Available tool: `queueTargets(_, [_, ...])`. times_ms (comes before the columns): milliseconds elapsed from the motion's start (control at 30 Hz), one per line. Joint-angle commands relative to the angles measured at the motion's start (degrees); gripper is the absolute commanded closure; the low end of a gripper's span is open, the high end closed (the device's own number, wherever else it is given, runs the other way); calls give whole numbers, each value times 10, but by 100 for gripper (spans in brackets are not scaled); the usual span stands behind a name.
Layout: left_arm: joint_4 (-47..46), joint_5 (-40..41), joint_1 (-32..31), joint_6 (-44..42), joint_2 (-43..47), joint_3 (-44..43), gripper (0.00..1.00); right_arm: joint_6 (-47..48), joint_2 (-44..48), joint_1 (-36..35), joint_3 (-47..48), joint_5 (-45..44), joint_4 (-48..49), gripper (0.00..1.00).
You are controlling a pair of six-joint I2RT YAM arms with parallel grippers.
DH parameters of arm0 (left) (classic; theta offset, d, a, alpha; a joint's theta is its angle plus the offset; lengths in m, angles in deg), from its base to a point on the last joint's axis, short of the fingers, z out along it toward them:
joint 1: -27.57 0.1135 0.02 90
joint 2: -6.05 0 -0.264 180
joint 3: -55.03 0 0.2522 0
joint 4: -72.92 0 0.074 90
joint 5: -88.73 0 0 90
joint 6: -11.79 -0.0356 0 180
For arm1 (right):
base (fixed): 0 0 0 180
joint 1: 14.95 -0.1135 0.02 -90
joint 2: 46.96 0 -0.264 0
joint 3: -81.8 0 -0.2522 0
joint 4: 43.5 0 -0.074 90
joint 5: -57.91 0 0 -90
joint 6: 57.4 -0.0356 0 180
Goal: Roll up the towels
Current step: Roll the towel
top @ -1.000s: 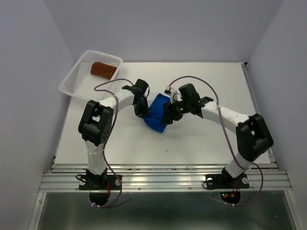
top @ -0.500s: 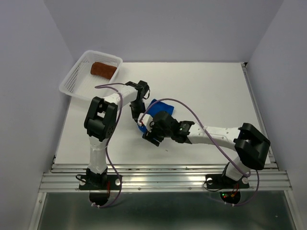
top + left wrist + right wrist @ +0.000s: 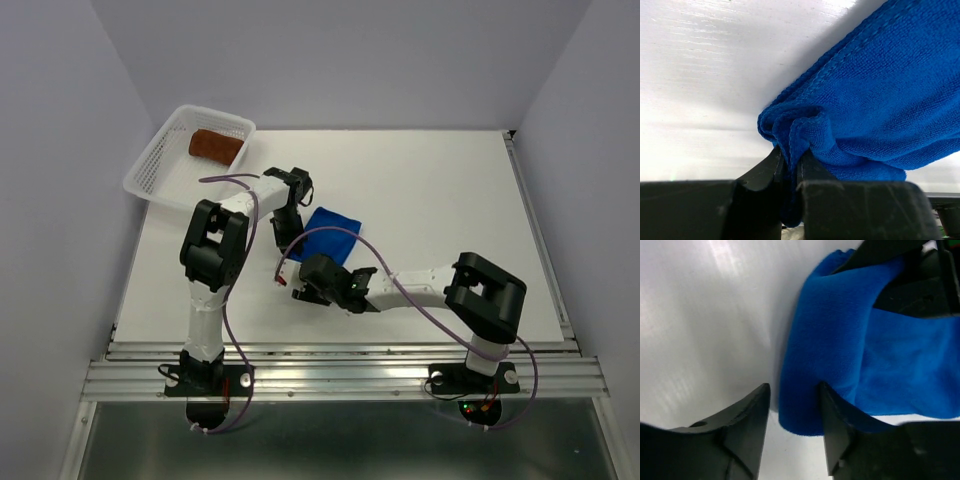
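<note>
**Towel corner pinched, second gripper lined up to roll**

The blue towel lay folded near the middle of the table. The rust-brown towel sat rolled in the white basket at the far left corner.

The left gripper was clamped on a bunched fold at the blue towel's left corner. Its arm was doubled back sharply at the elbow, with the wrist pointing down over the cloth.

The right arm stretched low across the front of the table, reaching leftward. The right gripper stood with its jaws apart at the towel's near end, and bare table showed between one finger and the cloth. Whether that end sat between the fingers or just beyond them could not be told.

Judged from this, the step was starting a roll from the near end. Doing it well probably meant the left pinch holding the corner taut, while the right fingers took the full thickness of the edge squarely. The layers would then turn over together instead of skewing or dragging.
</note>
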Motion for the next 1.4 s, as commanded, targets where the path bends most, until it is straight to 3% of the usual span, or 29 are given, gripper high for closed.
queueTargets(0, [37,17,8,-3,-8,-8,100,19,-35,-9,-2,-85,36,59])
queueTargets(200, [37,22,12,-11,-1,-15,100,23,-82,-9,-4,-145,49,97])
queueTargets(233, [37,24,14,-11,1,-15,100,20,-84,-9,-3,-149,48,99])
queueTargets(300, [34,25,21,-12,7,-16,93,5,-79,-9,4,-136,33,99])
queueTargets(333, [32,27,24,-12,17,-16,85,-6,-74,-9,4,-126,29,99])
queueTargets(367, [25,28,30,-10,24,-18,70,-17,-58,-9,6,-100,23,99])
queueTargets(467, [21,47,38,-3,53,-28,44,-82,-26,-9,32,-61,-43,99])
queueTargets(633, [13,67,50,3,102,-38,22,-173,8,-4,50,50,-88,99])
queueTargets(800, [7,96,63,-2,125,-31,17,-220,23,29,72,149,-113,99])
queueTargets(867, [-10,94,74,0,143,-19,9,-268,30,70,74,194,-115,99])
queueTargets(1033, [-50,80,90,-3,183,16,9,-349,20,162,72,401,-105,99])
queueTargets(1100, [-76,56,90,-5,211,44,2,-368,4,181,76,432,-106,99])
queueTargets(1200, [-125,21,90,-16,254,100,1,-404,-20,220,87,552,-104,99])
queueTargets(1367, [-243,-78,89,-26,329,226,1,-461,-65,289,112,653,-99,99])
